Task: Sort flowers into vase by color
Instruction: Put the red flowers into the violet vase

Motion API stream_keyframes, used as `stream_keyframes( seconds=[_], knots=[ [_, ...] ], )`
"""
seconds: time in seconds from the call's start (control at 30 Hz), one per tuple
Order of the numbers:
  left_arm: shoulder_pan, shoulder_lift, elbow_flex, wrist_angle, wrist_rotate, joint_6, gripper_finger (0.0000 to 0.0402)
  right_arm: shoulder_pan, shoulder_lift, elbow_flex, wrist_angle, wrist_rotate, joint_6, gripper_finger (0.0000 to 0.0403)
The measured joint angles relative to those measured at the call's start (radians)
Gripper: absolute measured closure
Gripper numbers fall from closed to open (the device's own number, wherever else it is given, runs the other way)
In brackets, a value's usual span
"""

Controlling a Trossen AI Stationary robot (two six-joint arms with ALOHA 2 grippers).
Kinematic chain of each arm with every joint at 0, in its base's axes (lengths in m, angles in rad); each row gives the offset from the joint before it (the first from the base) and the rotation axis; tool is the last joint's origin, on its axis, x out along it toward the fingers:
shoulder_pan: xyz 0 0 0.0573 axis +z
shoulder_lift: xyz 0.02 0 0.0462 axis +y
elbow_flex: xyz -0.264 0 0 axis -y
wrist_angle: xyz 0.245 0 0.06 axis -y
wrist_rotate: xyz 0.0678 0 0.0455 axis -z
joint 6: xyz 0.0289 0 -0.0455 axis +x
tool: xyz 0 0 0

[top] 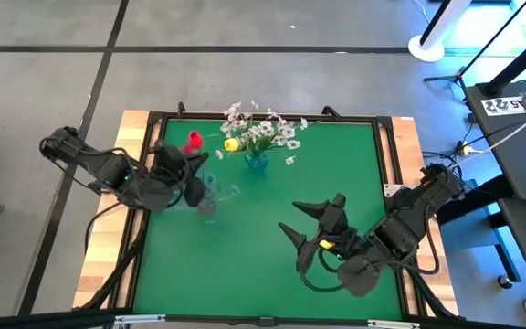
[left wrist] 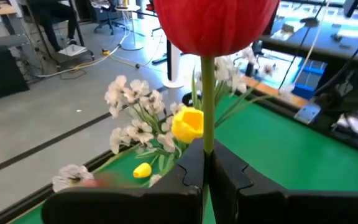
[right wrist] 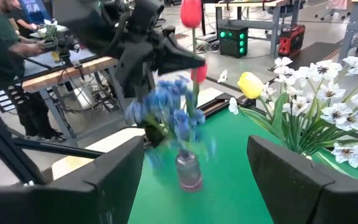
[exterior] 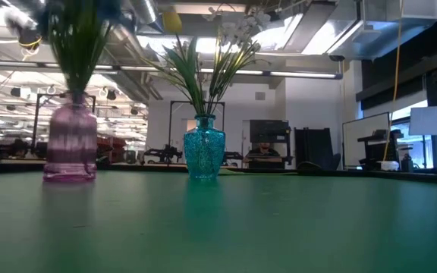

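Observation:
My left gripper (left wrist: pixel 207 158) is shut on a red tulip-like flower (left wrist: pixel 216 25), seen in the high view (top: pixel 194 142) near the table's far left. Just nearside of it stands a purple vase (exterior: pixel 70 144) with blue flowers (right wrist: pixel 169 109). A blue vase (top: pixel 257 162) stands at the far middle, holding white sprays (top: pixel 268 128) and a yellow bud (left wrist: pixel 188 123). My right gripper (top: pixel 298 221) hovers open over the near right of the mat, pointing at the vases with nothing between its fingers. My left gripper pinches the red flower's thin green stem (left wrist: pixel 207 118) between its two fingers, a short way below the bud. The fingers come roughly level from the table's left and lie across the stem. The stem stands upright with the bud on top, lifted clear of the table.
A raised black frame (top: pixel 386 123) borders the green mat (top: pixel 245 265), with wooden table edges outside it. A person (right wrist: pixel 5 56) stands beyond the table's left side. The mat's near middle lies bare between the two arms.

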Motion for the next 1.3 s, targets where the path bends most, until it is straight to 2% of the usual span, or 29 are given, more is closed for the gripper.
stream_keyframes(
  seconds=[0.27,0.43,0.53,0.63,0.77,0.97,1.1,1.3],
  knots=[
    [0.000,-0.060,0.000,0.015,-0.020,0.016,0.0398,0.000,0.000,0.000,0.000,-0.015,0.000,0.0116],
    [0.000,-0.084,0.000,0.164,-0.017,0.174,0.0398,0.000,0.000,0.000,-0.001,-0.014,0.000,0.0116],
    [-0.002,-0.100,0.000,0.314,0.043,0.328,0.0398,0.000,0.000,0.000,-0.002,-0.014,0.000,0.0116],
    [-0.032,-0.117,0.001,0.482,0.180,0.501,0.0398,0.000,0.000,0.000,-0.003,-0.014,0.000,0.0116],
    [-0.155,-0.126,0.002,0.579,0.390,0.639,0.0398,0.000,0.000,0.000,-0.003,-0.015,0.021,0.0116],
    [-0.450,-0.114,0.002,0.539,0.459,0.652,0.0398,0.000,0.000,0.000,-0.003,-0.031,0.064,0.0116],
    [-0.542,-0.080,0.002,0.384,0.374,0.515,0.0398,-0.015,0.000,0.000,-0.003,-0.036,0.083,0.0116],
    [-0.615,-0.035,0.002,0.004,-0.070,0.250,0.0398,-0.056,0.000,0.000,-0.003,-0.041,0.075,0.0116]
  ],
)
